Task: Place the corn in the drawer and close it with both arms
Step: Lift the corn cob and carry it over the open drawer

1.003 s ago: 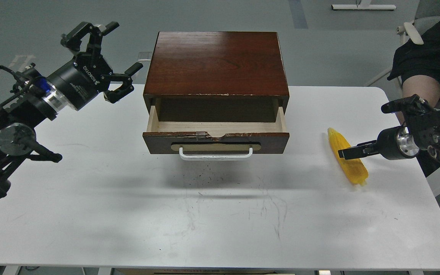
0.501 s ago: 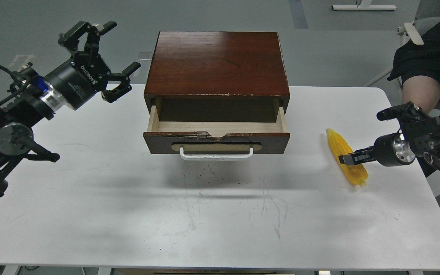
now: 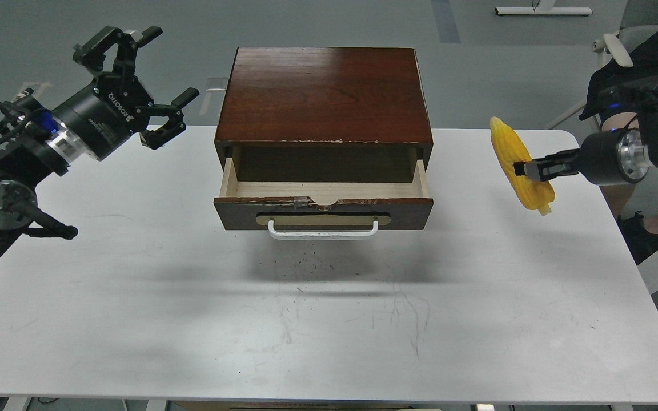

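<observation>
The drawer (image 3: 323,212) of the dark red-brown cabinet (image 3: 323,94) is pulled open, its pale wood interior empty, its white bar handle facing me. My right gripper (image 3: 526,170) is shut on the yellow-orange corn (image 3: 520,165) and holds it in the air to the right of the cabinet, pointed tip up. My left gripper (image 3: 155,80) is open and empty, raised to the left of the cabinet's back corner.
The cabinet stands at the back middle of the white table (image 3: 329,319). A seated person (image 3: 643,74) and a chair are at the far right behind my right arm. The table's front half shows scuff marks.
My right gripper closed on the corn and lifted it off the table, up and slightly back. My left arm drifted a little to the left and up.
</observation>
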Robot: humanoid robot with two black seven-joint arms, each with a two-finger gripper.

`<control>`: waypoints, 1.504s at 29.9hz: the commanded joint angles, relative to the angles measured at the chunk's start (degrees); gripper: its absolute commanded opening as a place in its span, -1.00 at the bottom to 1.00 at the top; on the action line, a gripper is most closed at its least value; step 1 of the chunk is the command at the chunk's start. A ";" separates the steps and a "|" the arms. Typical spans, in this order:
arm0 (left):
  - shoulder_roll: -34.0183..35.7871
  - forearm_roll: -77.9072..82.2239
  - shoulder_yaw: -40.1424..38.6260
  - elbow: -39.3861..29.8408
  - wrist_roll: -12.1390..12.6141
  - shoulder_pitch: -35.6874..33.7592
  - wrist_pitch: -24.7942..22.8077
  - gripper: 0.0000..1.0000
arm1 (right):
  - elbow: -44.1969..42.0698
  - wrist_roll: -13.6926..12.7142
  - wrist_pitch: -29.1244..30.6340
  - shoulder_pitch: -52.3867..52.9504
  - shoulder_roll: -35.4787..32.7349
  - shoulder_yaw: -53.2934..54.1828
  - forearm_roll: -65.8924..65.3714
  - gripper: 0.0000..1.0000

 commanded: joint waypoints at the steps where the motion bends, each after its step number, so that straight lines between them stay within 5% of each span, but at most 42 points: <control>1: 0.18 0.02 0.00 0.00 0.00 -0.07 0.00 0.98 | 4.34 0.00 0.16 5.95 0.55 -0.03 0.06 -0.90; 14: 2.64 -0.07 0.08 0.00 0.09 -0.25 0.00 0.98 | 5.58 0.00 -0.37 16.94 19.17 -4.25 -13.47 -0.90; 21: 2.82 -0.07 0.08 0.00 0.09 -0.25 0.00 0.98 | 3.65 0.00 -6.33 18.35 28.22 -9.78 -19.69 -0.90; 27: 2.82 -0.07 0.08 0.00 0.09 -0.25 0.00 0.98 | 2.42 0.00 -13.28 19.58 31.04 -12.24 -22.62 -0.91; 45: 3.17 -0.07 0.08 -0.09 0.00 -0.25 0.00 0.98 | 2.94 0.00 -17.77 20.02 33.51 -17.08 -23.32 -0.91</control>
